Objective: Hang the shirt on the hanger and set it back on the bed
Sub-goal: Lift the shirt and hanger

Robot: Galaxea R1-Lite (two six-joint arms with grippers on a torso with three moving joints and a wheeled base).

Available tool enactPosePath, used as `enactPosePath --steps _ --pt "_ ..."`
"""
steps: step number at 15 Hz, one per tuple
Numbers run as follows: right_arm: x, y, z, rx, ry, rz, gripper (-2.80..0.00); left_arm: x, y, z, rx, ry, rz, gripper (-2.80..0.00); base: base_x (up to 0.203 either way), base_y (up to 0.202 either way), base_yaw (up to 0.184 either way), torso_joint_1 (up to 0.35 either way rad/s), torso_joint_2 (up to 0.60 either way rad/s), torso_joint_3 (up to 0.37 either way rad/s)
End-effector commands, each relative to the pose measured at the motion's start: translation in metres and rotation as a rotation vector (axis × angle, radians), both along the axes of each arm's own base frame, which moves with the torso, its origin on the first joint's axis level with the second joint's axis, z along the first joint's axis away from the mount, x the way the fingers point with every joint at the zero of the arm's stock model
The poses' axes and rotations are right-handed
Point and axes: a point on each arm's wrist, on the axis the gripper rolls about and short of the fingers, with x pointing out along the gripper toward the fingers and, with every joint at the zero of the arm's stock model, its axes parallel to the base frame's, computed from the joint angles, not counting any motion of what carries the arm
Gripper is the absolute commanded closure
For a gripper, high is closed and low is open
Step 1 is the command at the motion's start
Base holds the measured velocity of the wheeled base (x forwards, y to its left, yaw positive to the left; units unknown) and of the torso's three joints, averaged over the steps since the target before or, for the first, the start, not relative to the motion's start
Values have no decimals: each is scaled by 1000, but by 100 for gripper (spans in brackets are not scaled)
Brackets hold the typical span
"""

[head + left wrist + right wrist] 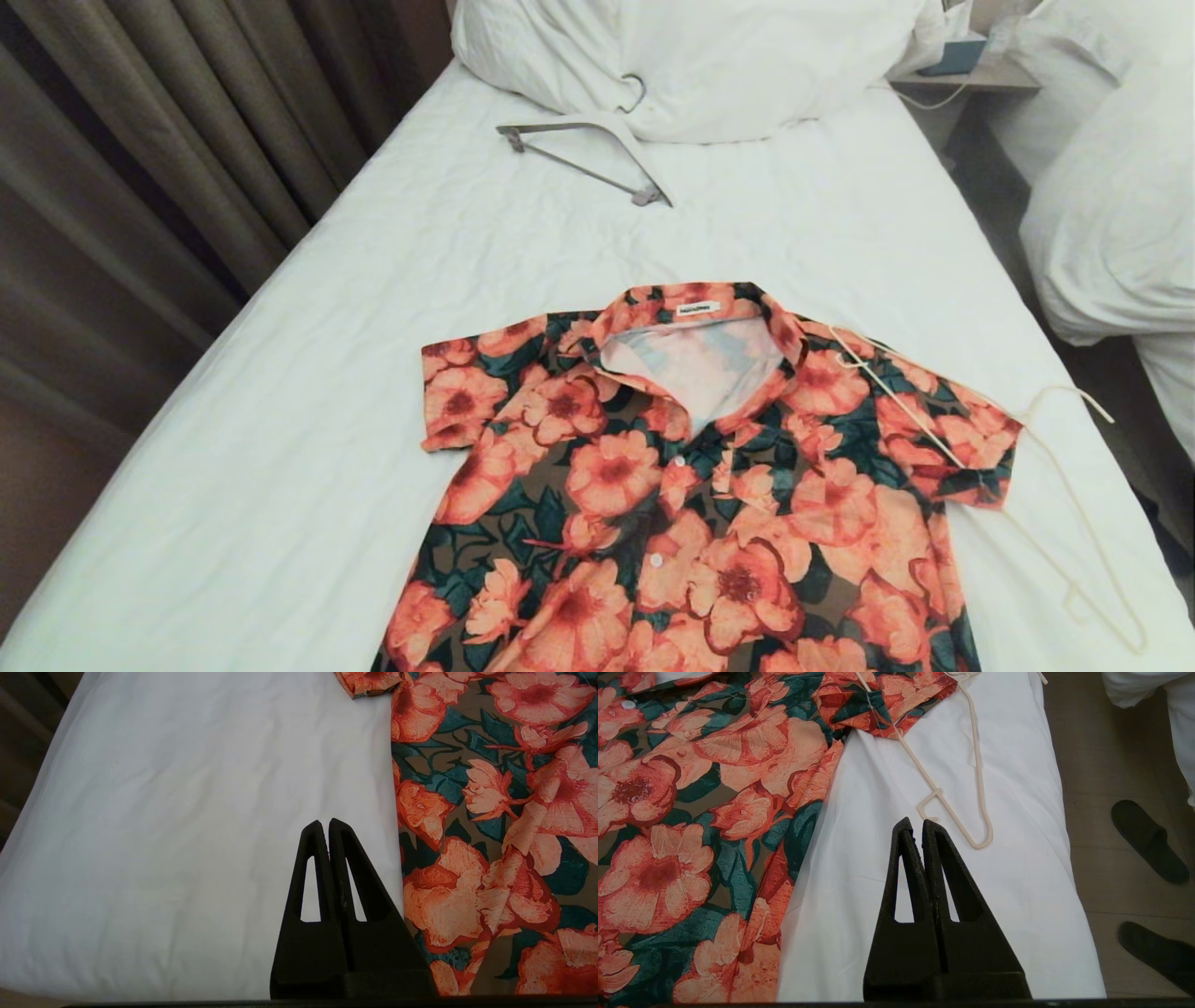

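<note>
Presently both arms wait at the foot of the bed [308, 308], neither reaching into the head view. Left gripper [325, 823]: fingers pressed together on nothing, poised over bare sheet, the shirt [490, 812] just beside it toward the robot's right. Right gripper [915, 822]: likewise clenched and empty, over the sheet; the hanger [978, 788] lies just ahead of its tips, and the shirt's hem spreads to its left. The shirt lies flat, front up, collar open and pointing toward the pillow [691, 56]; the thin cream hanger crosses its right sleeve, its hook beyond the sleeve and its frame trailing off toward the bed's edge. A second, thicker white hanger [588, 149] rests well beyond, against the pillow. To begin well, the right gripper would probably open first, then take the wire frame at its near corner, lifting gently so the sleeve is not dragged along. A white neck label [698, 307] bears dark lettering, too small to read.
</note>
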Motion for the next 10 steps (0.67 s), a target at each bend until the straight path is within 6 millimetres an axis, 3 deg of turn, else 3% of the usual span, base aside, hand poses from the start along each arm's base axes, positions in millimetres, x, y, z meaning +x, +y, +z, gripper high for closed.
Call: enactPosePath --steps 1,6,10 --pt "0 0 0 1 1 0 0 0 0 0 1 1 0 0 0 0 0 0 0 0" --pt "-1 0 4 -1 -11 0 0 0 0 0 1 2 0 0 0 0 0 0 0 0" --pt "7 0 40 14 59 14 0 0 0 0 1 1 0 0 0 0 0 0 0 0"
